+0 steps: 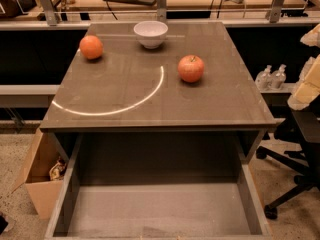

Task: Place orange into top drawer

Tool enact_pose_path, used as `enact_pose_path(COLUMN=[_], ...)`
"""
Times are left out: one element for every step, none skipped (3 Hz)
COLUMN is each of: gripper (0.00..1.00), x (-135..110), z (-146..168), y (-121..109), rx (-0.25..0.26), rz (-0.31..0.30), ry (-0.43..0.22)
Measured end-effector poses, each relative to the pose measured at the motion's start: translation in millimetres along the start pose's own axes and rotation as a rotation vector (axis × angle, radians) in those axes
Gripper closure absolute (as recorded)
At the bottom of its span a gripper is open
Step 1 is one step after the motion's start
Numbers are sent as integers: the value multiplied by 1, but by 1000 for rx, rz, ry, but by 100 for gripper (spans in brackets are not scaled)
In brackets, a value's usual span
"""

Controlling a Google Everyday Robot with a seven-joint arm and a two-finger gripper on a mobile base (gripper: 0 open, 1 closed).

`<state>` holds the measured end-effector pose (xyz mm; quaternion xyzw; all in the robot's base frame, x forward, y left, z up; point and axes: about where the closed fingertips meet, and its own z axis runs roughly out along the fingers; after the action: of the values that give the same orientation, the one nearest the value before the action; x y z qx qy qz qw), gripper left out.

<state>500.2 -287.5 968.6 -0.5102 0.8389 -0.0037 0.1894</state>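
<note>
The orange [91, 47] sits on the brown table top [150, 94] at its far left corner. The top drawer [160, 209] is pulled out below the table's front edge; its flat grey bottom is bare. My gripper [307, 86] shows only as cream-coloured parts cut off at the right edge of the view. It is beside the table's right side, far from the orange and above and to the right of the drawer. It holds nothing that I can see.
A redder apple [191, 68] with a stem dimple sits right of the table's centre. A white bowl [150, 33] stands at the back middle. A cardboard box [42, 176] stands on the floor left of the drawer. A black office chair [295, 154] is at the right.
</note>
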Motion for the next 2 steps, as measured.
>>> enact_pose_path(gripper=[0,0], x=[0,-32], z=[0,7], y=[0,-6], rx=[0,12], rz=[0,-2], ry=[0,-87])
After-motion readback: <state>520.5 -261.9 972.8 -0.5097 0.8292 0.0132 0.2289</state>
